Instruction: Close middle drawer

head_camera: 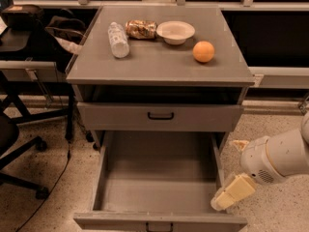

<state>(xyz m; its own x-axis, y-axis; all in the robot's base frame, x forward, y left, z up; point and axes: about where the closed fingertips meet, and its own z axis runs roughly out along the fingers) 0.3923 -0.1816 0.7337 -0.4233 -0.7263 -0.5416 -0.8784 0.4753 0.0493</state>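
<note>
Pincer (231, 195) sits beside, perhaps touching, the open middle drawer (154, 185).

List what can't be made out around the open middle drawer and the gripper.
- middle drawer: the bottom edge of the camera view cuts off its front face and handle.
- gripper, at the drawer's right front corner: cannot tell whether it touches the side wall; its arm runs off the right edge.
- top drawer: its inside is lost in shadow under the tabletop.
- brown packet: the label is too blurred to read.
</note>
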